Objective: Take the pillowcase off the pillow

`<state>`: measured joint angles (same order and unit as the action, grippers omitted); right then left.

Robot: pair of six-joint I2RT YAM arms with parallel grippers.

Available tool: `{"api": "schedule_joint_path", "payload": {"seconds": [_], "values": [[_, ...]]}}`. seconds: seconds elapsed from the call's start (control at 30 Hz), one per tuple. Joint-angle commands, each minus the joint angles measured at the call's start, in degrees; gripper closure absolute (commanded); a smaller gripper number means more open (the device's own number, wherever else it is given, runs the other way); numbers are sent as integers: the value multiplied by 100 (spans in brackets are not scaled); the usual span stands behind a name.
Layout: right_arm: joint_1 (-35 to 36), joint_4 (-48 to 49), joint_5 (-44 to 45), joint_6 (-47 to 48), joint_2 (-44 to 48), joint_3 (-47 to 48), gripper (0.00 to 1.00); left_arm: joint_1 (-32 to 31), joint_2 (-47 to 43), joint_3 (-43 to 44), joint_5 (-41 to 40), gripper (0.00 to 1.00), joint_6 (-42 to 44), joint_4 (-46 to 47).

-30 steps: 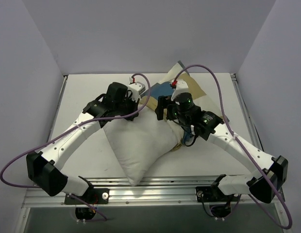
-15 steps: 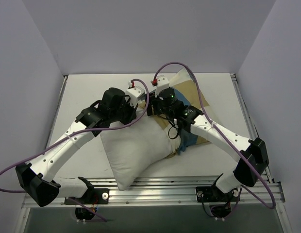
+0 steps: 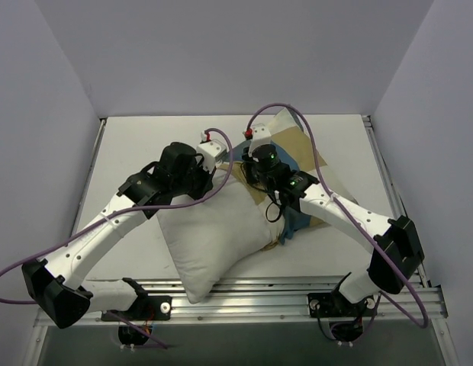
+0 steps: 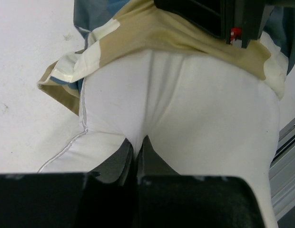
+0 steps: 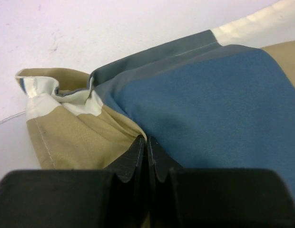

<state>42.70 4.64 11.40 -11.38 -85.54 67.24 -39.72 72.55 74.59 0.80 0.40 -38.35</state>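
The left gripper (image 4: 136,146) is closed, pinching the white pillow (image 3: 210,236), which lies mid-way across the surface (image 3: 130,145), its far end inside the checked pillowcase (image 3: 301,141). The right gripper (image 5: 146,145) clamps the pillowcase's cloth.

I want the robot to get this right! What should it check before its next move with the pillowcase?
1. Left end effector shut on the pillow: ok.
2. Right end effector shut on the pillowcase: ok.
3. Right pinch holds only pillowcase fabric, with no pillow inside: ok.
4. Pillowcase fully off the pillow: not ok. It covers the far end.
5. Pillow fully on the table: not ok. Its near corner lies over the front rail.
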Motion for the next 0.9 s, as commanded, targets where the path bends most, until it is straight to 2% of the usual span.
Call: {"api": "schedule_joint_path", "payload": {"seconds": [0.0,0.2,0.3,0.5,0.53,0.63,0.73,0.83,0.87], "values": [[-533,-657,1004,-145,203,-212,100,0,-540,161,-325,98,30,575],[-1895,-1017,1593,-864,494,-194,100,26,-953,153,-1045,98,-181,74],[-2806,-1220,1296,-1251,494,-80,100,61,-1190,153,-1511,98,-286,-234],[-4118,-1677,1190,-1867,529,105,100,140,-1735,135,-2450,98,-497,-788],[-4529,-1677,1007,-2025,564,87,100,167,-1866,118,-2601,98,-532,-884],[-5094,-1546,541,-2193,714,0,100,281,-2052,21,-2910,98,-568,-1051],[-5149,-1467,312,-2220,688,87,100,360,-2052,-136,-2910,98,-769,-1148],[-5018,-837,-1074,-2010,626,0,100,360,-1921,-409,-2709,98,-963,-1000],[-4695,-755,-1609,-1852,574,17,100,360,-1877,-488,-2621,98,-981,-895]]}}
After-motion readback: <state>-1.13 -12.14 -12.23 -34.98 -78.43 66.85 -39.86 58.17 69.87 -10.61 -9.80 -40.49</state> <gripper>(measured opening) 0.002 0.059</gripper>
